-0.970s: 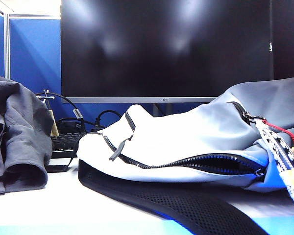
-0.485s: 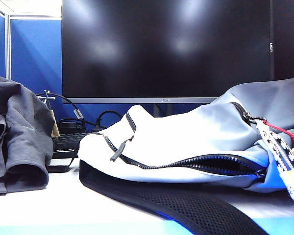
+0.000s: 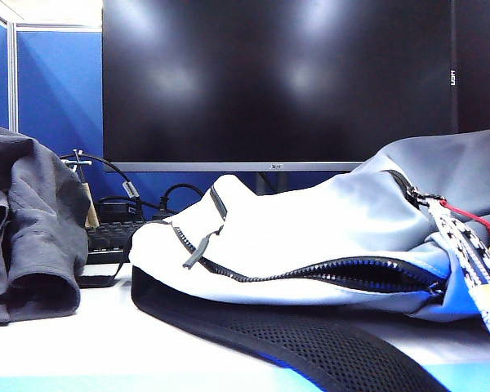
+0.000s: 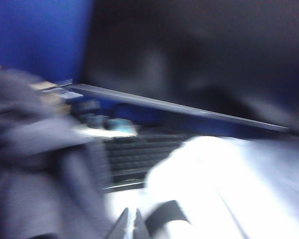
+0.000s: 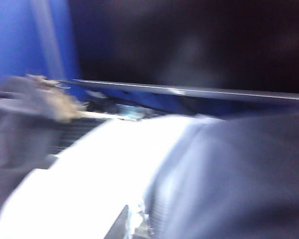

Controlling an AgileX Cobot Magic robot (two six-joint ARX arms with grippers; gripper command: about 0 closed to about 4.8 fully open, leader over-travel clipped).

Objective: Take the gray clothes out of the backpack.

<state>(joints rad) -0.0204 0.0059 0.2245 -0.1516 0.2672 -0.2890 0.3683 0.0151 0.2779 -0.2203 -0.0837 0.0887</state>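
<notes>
The soft dark gray knit clothes [image 3: 20, 229] lie on the desk [image 3: 106, 343] left of the pale gray-white fabric backpack [image 3: 310, 237], nearer the left gripper [image 4: 131, 226]; the right gripper [image 5: 127, 224] is drawn back from the backpack. Both pairs of fingers are closed, empty.

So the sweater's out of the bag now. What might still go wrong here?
The gray clothes lie piled at the table's left, near the view's edge, so they might slide off. The backpack lies unzipped, its black mesh strap trailing forward, where an arm might catch it. Both wrist views are blurred; the shut left gripper and right gripper are drawn back from the backpack.
</notes>
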